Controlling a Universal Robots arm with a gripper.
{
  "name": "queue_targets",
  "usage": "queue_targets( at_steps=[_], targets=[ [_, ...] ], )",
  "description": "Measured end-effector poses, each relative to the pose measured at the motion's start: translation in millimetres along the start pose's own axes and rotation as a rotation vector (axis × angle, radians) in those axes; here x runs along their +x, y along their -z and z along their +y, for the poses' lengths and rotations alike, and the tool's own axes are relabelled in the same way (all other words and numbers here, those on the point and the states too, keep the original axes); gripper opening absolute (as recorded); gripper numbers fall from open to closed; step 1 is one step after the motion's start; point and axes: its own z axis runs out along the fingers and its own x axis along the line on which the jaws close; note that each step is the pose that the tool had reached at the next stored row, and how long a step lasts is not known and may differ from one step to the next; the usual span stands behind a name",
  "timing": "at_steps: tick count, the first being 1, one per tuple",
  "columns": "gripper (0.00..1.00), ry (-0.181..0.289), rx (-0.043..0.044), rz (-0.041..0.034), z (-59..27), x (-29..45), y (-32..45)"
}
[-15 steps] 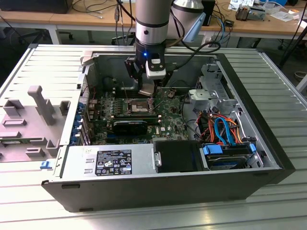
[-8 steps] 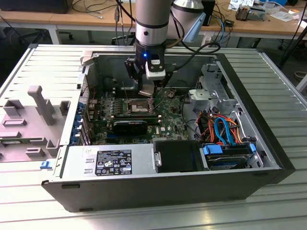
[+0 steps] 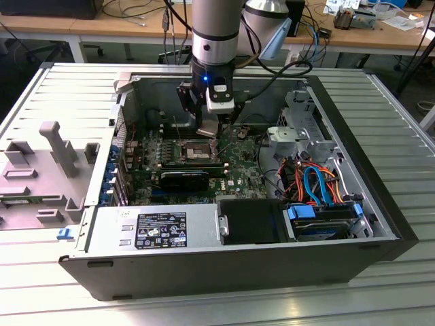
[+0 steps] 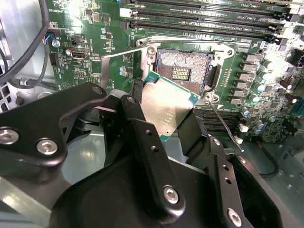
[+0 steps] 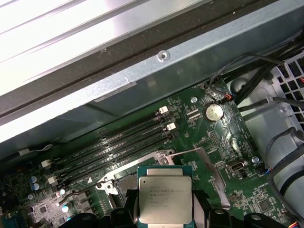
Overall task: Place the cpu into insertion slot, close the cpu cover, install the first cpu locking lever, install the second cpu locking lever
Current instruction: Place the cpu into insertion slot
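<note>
My gripper (image 4: 161, 121) is shut on the cpu (image 4: 167, 105), a flat square chip with a dull silver top and green edge, gripped by two opposite sides. The first wrist view shows the cpu (image 5: 165, 199) between the black fingers (image 5: 205, 211). It hangs tilted just above and beside the insertion slot (image 4: 184, 71), whose dark contact field lies bare. The cpu cover (image 4: 110, 59), a thin silvery frame, stands swung open beside the slot. A thin wire locking lever (image 4: 224, 124) sticks up loose. In the exterior view the gripper (image 3: 209, 129) hovers over the insertion slot (image 3: 194, 151) inside the open case.
Long black memory slots (image 5: 114, 142) run beside the socket. A black card (image 3: 185, 180), the power supply (image 3: 156, 227) and orange and blue cables (image 3: 314, 185) fill the case. The case walls (image 3: 129, 88) ring the board. A grey fixture (image 3: 54, 159) lies at the exterior view's left.
</note>
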Motion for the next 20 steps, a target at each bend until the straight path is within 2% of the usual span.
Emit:
queue_targets(
  at_steps=[20],
  targets=[
    [0.54,-0.011,0.0015,-0.0012,0.0,0.0,-0.4]
  ],
)
